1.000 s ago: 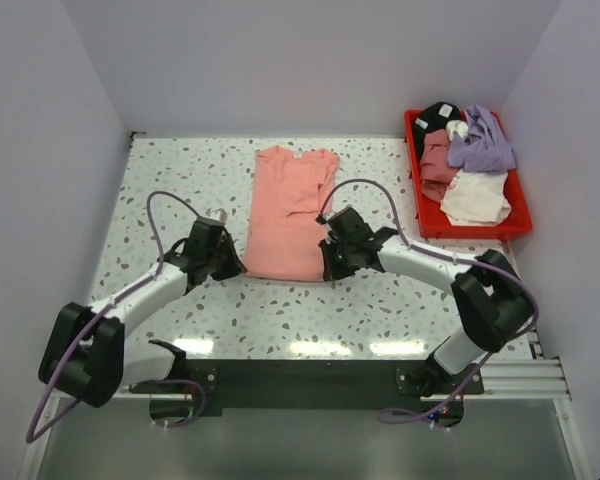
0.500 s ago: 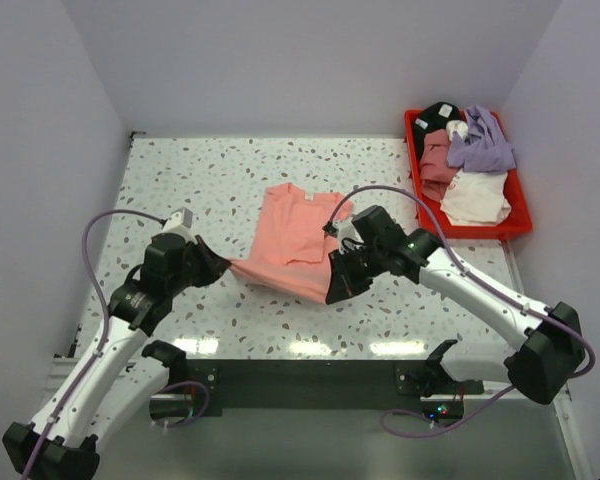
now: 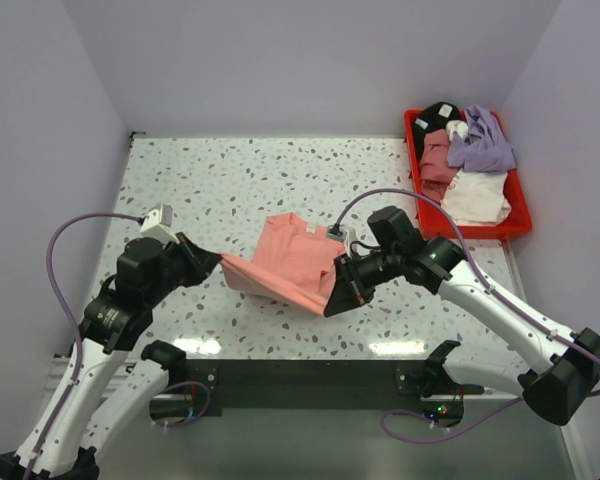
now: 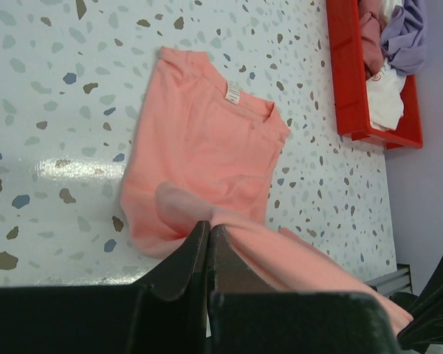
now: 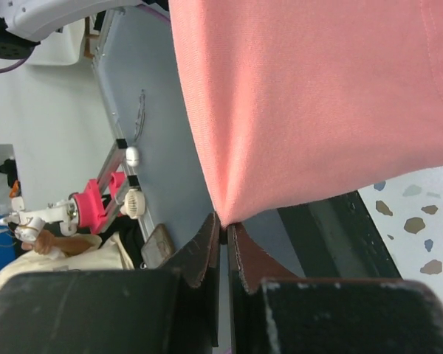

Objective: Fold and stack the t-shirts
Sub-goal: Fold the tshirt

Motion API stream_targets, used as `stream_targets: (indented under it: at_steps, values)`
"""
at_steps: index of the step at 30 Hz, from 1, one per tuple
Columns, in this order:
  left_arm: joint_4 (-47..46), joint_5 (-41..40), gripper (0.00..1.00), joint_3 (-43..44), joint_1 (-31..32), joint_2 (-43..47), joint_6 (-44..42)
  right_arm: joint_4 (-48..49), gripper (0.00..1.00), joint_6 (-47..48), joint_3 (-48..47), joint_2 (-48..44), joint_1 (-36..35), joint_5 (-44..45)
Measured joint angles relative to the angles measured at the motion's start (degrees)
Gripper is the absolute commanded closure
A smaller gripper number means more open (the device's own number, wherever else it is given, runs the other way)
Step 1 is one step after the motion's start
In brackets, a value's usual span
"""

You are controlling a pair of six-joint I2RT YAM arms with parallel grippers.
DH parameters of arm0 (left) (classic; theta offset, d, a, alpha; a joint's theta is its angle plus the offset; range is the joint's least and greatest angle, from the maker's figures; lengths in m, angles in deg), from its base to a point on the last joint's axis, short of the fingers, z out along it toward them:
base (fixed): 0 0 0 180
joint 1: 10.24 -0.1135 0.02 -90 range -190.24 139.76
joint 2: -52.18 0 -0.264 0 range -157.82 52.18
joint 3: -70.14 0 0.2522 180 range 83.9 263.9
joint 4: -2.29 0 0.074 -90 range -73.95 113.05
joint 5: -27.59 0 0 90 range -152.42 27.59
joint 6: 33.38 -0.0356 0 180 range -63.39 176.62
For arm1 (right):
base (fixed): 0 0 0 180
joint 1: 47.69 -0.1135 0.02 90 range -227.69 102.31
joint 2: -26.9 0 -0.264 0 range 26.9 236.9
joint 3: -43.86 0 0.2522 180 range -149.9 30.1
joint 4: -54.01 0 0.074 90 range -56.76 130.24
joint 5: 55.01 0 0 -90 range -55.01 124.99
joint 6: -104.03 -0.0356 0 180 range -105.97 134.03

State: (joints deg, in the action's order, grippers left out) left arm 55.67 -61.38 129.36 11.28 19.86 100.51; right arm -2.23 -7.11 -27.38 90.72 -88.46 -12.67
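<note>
Wrist and top views confirm right gripper (image 5: 223,230) pinching t-shirt (image 5: 310,103).

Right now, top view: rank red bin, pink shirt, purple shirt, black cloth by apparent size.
1. red bin
2. pink shirt: its near edge is lifted toward the camera.
3. purple shirt
4. black cloth, mostly buried.

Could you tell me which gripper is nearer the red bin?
Right. The right gripper holds the pink t-shirt left of the red bin; the left gripper is farther left.
</note>
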Motion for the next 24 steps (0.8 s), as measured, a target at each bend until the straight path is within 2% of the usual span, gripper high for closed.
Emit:
stream_targets:
  at_steps: [11,18,24]
  values:
    - [-0.7,-2.0,1.0,0.2,0.0,-6.0,0.9,6.1,1.0,-3.7,5.7,0.0,3.0,-1.2]
    - [-5.3,-2.4,1.0,0.2,0.1,-11.0,1.6,7.9,1.0,-3.7,7.0,1.9,8.2,-3.0]
    - [-11.0,-2.6,1.0,0.4,0.1,-18.7,1.6,7.6,1.0,-2.3,6.8,4.9,12.3,-2.2]
